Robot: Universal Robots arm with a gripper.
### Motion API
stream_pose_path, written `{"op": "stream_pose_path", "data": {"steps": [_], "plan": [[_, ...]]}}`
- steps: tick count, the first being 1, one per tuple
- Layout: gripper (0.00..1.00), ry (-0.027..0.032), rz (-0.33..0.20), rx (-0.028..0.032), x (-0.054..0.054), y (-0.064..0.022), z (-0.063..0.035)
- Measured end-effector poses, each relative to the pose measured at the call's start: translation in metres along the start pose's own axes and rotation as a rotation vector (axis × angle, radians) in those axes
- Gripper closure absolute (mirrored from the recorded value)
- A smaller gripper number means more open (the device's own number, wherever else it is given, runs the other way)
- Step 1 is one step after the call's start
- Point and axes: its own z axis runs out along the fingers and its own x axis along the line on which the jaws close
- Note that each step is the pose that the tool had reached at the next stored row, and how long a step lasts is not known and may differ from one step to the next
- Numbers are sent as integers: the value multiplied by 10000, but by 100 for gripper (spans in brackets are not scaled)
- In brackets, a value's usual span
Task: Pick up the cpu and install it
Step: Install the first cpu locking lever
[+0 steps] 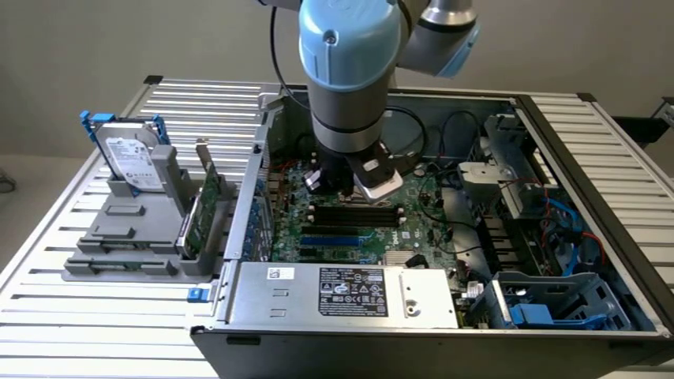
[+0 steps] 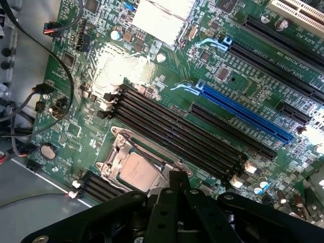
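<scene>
Wrist view: cpu (image 2: 139, 173) seated flat in its motherboard (image 2: 167, 96) socket, just beyond the empty, closed claw (image 2: 174, 185).

surface: slatted metal table (image 1: 95, 324) | on it: open PC case (image 1: 421, 335), grey parts holder (image 1: 132, 237) at exterior view's left

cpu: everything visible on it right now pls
The cpu is a small flat square chip with a dull silver-beige metal top, matte and unmarked as far as shows. It lies flat in the socket on the green motherboard, the metal frame around it, beside the black memory slots. The gripper hangs just above one edge, shut, covering that side; it is not touching the chip.
</scene>
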Motion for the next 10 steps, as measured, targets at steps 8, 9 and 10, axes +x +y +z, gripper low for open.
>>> {"op": "stream_pose_path", "data": {"steps": [8,9,10], "plan": [[89,11,2,20,-50,4,113],[89,11,2,20,-50,3,122],[89,10,5,18,-49,-3,128]]}}
